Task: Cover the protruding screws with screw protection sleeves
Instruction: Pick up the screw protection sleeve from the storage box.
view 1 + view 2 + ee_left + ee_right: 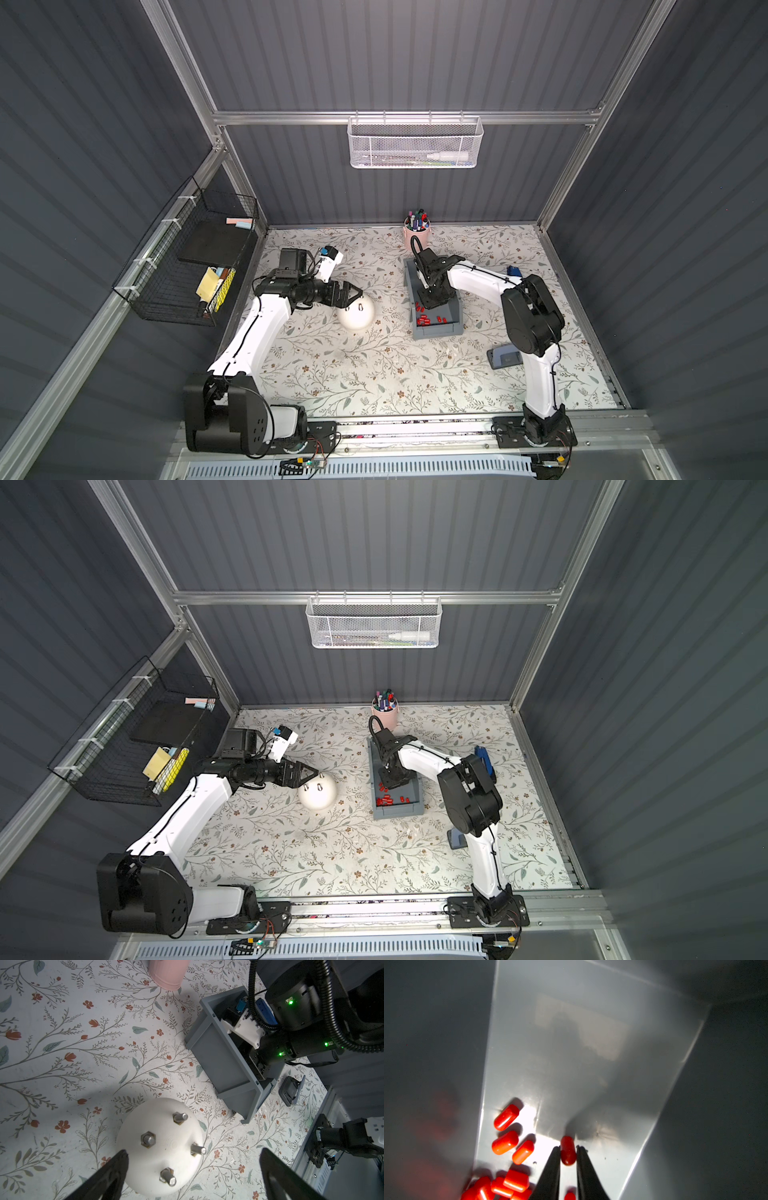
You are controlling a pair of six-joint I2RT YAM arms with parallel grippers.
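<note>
Step in hand: sleeve pickup. Your right pincer [568,1147] is down in the grey bin [438,331], jaws narrow, pinching one red sleeve [568,1155] apart from the loose screw protection sleeves [505,1142]. Your left pincer [193,1152] hangs wide at the edge of the white dome [137,1126] on the surface [374,374]. All four protruding screws [180,1117] are bare. Next, likely: lift clear, check the grip, carry across, and line the sleeve's open end up with a screw.

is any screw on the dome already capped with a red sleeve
No, all four screws on the dome show bare metal in the left wrist view.
</note>
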